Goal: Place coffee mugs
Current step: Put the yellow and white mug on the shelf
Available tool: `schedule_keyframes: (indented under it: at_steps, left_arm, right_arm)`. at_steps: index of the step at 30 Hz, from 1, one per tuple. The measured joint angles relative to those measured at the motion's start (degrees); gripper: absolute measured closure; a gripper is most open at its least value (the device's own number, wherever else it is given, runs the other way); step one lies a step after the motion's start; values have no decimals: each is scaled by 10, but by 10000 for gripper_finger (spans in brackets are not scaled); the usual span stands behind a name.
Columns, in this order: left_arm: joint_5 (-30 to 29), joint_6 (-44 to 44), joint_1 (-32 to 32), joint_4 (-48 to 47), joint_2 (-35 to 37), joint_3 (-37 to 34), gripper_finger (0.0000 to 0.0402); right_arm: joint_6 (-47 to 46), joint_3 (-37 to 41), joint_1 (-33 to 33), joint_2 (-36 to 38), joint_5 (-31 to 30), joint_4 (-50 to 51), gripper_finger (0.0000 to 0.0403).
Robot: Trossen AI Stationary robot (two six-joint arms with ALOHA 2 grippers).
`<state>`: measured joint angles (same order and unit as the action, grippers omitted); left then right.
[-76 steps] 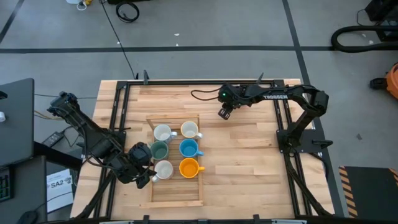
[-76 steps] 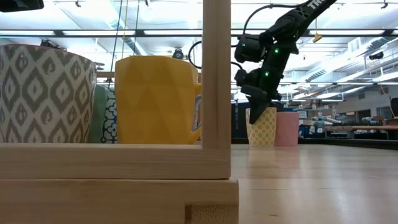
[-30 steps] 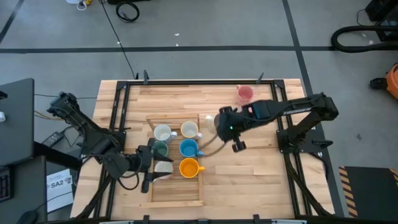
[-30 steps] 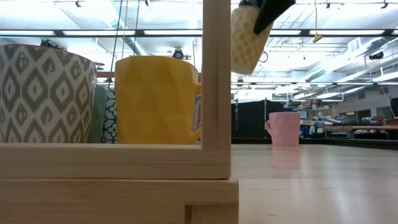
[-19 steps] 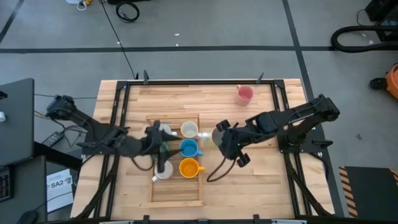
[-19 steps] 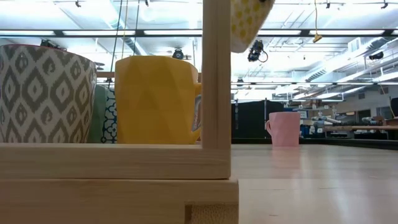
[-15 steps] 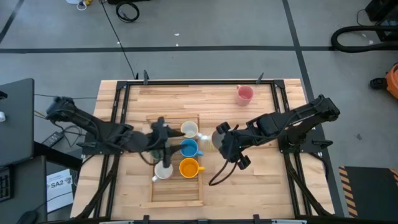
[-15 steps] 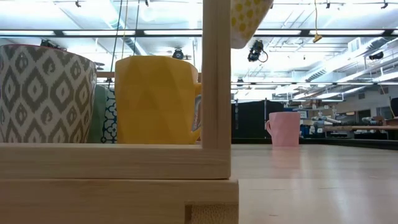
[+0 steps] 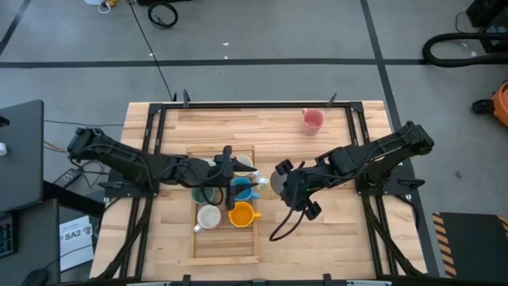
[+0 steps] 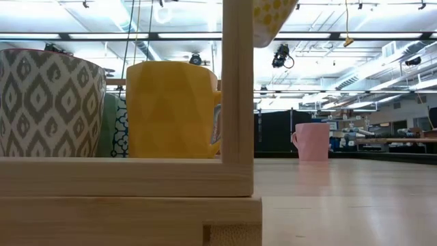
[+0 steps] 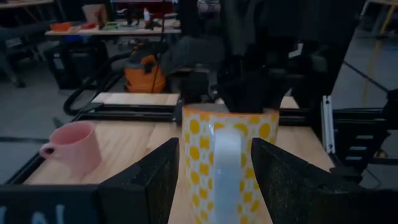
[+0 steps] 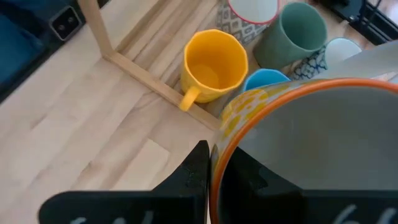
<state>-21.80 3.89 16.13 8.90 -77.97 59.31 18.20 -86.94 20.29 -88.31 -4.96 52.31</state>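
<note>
**Handover of the dotted mug beside the tray**

While the right tool (image 9: 279, 184) is pinching the yellow-dotted mug (image 11: 229, 163) by its rim, carried in the air just at three o'clock of the wooden tray (image 9: 225, 258), the left tool (image 11: 211, 180) is reaching across the tray with its fingers spread to either side of that mug, its handle facing the left wrist.

In the tray the orange mug (image 9: 240, 214), blue mug (image 9: 242, 191), teal mug (image 9: 208, 193) and a patterned white mug (image 9: 208, 217) are sitting; the pink mug (image 9: 313, 120) is waiting at one o'clock on the table (image 9: 317, 230).

The step in hand looks like a pass between arms. Next, the left tool probably needs to close on the mug before the right releases.
</note>
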Motion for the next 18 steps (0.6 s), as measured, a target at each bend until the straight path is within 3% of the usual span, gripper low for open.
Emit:
schedule_keyframes:
  at_steps: [10,18]
  left_arm:
    - [68,13,-16,32,-34,0,196]
    - [71,19,-16,33,-42,-1,196]
  right_arm:
    - [-1,0,0,0,45,-3,366]
    - [-1,0,0,0,46,-4,366]
